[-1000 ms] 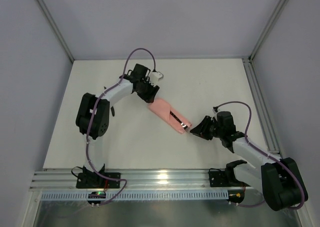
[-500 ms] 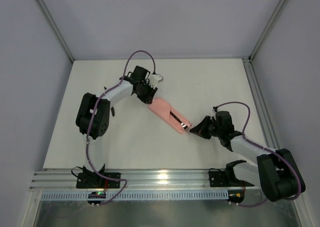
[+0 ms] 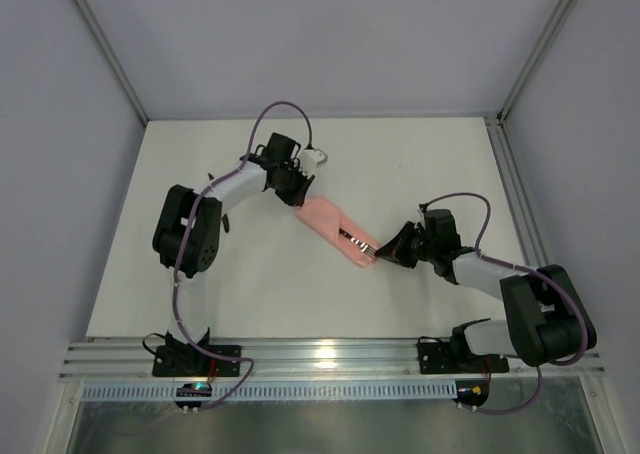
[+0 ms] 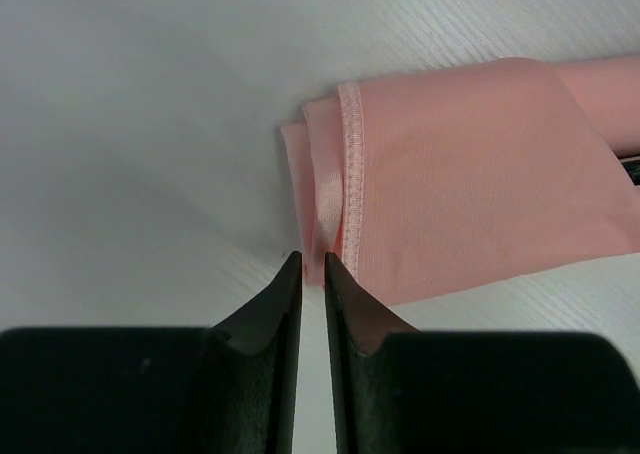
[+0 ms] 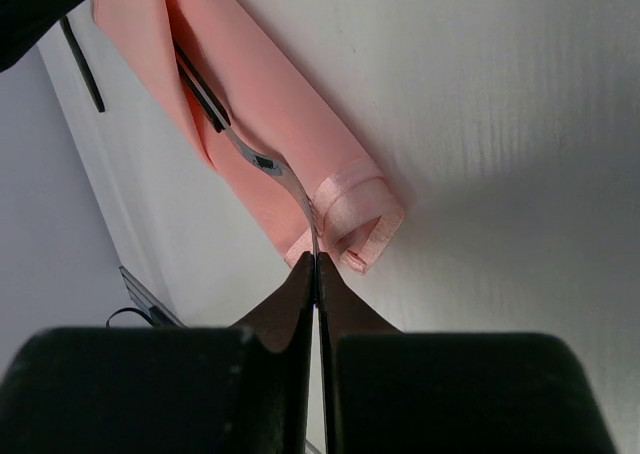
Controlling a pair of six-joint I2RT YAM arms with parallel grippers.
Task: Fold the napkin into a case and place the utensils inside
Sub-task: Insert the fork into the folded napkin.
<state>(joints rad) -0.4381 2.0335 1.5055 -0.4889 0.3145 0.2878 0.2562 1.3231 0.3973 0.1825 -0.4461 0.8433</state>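
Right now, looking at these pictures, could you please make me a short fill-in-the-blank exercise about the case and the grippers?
The folded case is pale ___. A ___ with silvery tines sticks out of its pocket. The tines run between the shut fingertips of the ___ gripper.
Missing words: pink; fork; right.

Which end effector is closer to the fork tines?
Right. The right end effector is closed on the fork tines at one end of the case; the left end effector nips the opposite end.
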